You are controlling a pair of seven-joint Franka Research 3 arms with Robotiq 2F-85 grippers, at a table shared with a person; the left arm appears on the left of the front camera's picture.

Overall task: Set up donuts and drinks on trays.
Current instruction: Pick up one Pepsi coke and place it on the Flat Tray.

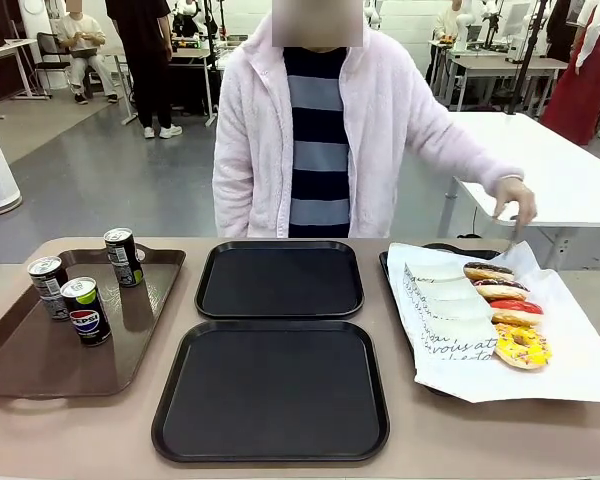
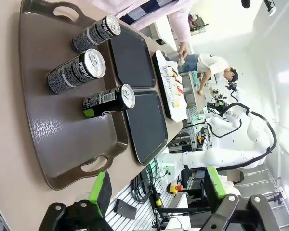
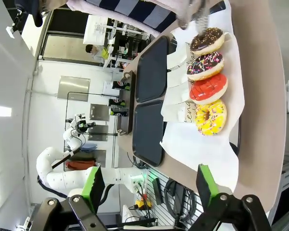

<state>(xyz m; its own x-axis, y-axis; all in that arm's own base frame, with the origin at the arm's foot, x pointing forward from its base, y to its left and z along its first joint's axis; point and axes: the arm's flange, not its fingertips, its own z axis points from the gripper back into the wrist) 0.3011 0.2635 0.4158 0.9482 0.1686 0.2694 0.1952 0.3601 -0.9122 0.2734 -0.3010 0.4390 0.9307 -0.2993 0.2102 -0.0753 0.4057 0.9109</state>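
Note:
Two black trays lie mid-table, one far [image 1: 280,280] and one near [image 1: 270,392], both bare. Three drinks, black Pepsi cans [image 1: 85,310], stand on a brown handled tray [image 1: 40,365] at the left. Several donuts [image 1: 500,290] lie in a row on white paper at the right: two chocolate, one red [image 3: 208,89], one yellow [image 3: 210,117]. My left gripper [image 2: 156,192] hangs open above the table edge near the cans [image 2: 77,71]. Open too, my right gripper [image 3: 149,185] hovers off the table's edge beside the donuts, holding nothing.
A person in a pink fleece stands at the far side. Their hand [image 1: 515,198] holds metal tongs [image 3: 197,19] just over the far end of the paper-lined tray [image 1: 425,300]. A white table [image 1: 570,180] stands behind to the right.

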